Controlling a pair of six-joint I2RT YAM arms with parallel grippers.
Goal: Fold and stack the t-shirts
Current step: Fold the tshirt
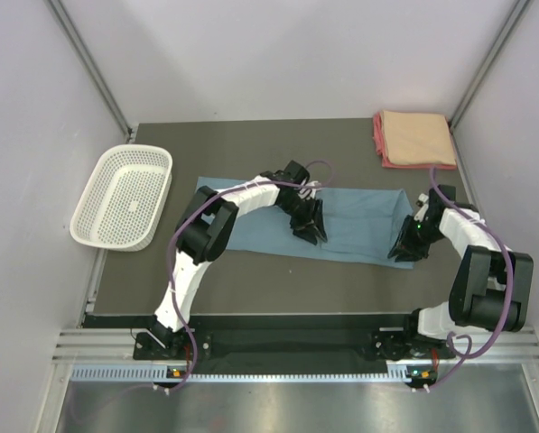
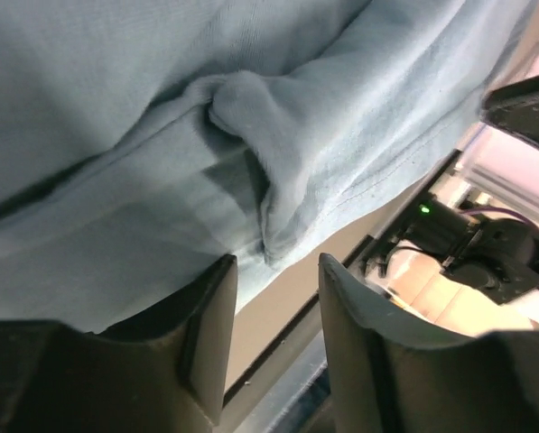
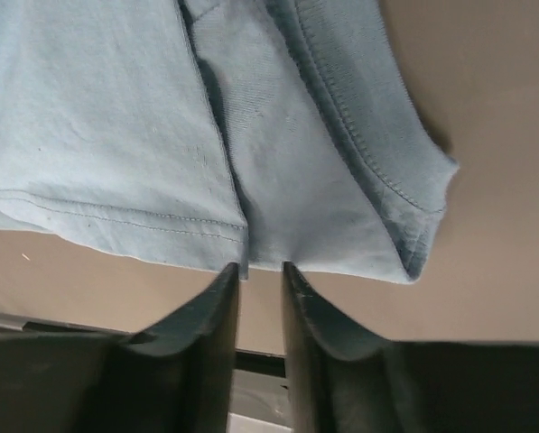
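A dusty blue-grey t-shirt [image 1: 359, 225] lies on the table as a long strip from left to right. My left gripper [image 1: 311, 233] is at the middle of its near edge. In the left wrist view that gripper [image 2: 278, 263] is open, bare table shows between its jaws, and the cloth [image 2: 116, 135] just beyond has a pinched-up ridge. My right gripper [image 1: 403, 251] sits at the strip's near right corner. In the right wrist view it [image 3: 260, 269] is open by a narrow gap, its tips at the stitched hem [image 3: 88, 117], with nothing between them. A folded peach t-shirt [image 1: 418, 135] lies on a pink-red one [image 1: 378, 142] at the back right.
A white mesh basket [image 1: 125, 197] stands at the table's left side. Grey walls close in on the left, back and right. The arms' base rail [image 1: 278, 343] runs along the near edge.
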